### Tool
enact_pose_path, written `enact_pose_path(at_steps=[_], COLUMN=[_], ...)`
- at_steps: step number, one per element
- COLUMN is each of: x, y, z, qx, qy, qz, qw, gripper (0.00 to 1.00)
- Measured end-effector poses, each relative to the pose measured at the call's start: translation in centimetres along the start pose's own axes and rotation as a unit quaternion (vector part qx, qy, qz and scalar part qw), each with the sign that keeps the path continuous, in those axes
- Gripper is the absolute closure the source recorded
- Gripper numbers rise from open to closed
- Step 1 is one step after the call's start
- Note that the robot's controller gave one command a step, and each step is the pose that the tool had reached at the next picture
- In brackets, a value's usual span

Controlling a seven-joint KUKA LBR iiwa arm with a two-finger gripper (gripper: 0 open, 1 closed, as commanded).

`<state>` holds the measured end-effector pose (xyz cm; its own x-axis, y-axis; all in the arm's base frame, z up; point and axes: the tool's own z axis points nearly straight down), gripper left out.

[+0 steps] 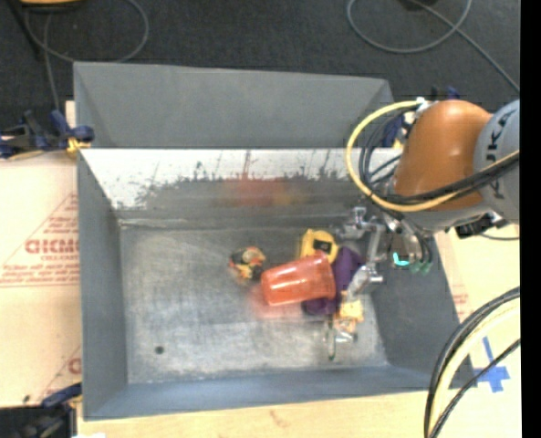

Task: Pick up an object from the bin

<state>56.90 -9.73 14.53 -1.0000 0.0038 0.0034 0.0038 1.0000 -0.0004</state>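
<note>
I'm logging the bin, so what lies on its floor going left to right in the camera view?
Small yellow-and-dark toy, orange cup, purple thing.

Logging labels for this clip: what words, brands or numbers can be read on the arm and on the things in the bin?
"K": dark lettering on the arm's grey casing; the letters after it cannot be read.
Orange-red cup, purple thing, yellow thing, small yellow-and-black toy: no readable text on any of them.
</note>
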Motion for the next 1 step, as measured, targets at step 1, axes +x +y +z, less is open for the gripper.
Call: enact_pose_path(at_steps=[1], x=[-0.06], y=[0.01], z=[-0.20], qx=[0.000], qy=[-0.0014], qz=[0.000], qw=[1.0000], gripper=[0.00])
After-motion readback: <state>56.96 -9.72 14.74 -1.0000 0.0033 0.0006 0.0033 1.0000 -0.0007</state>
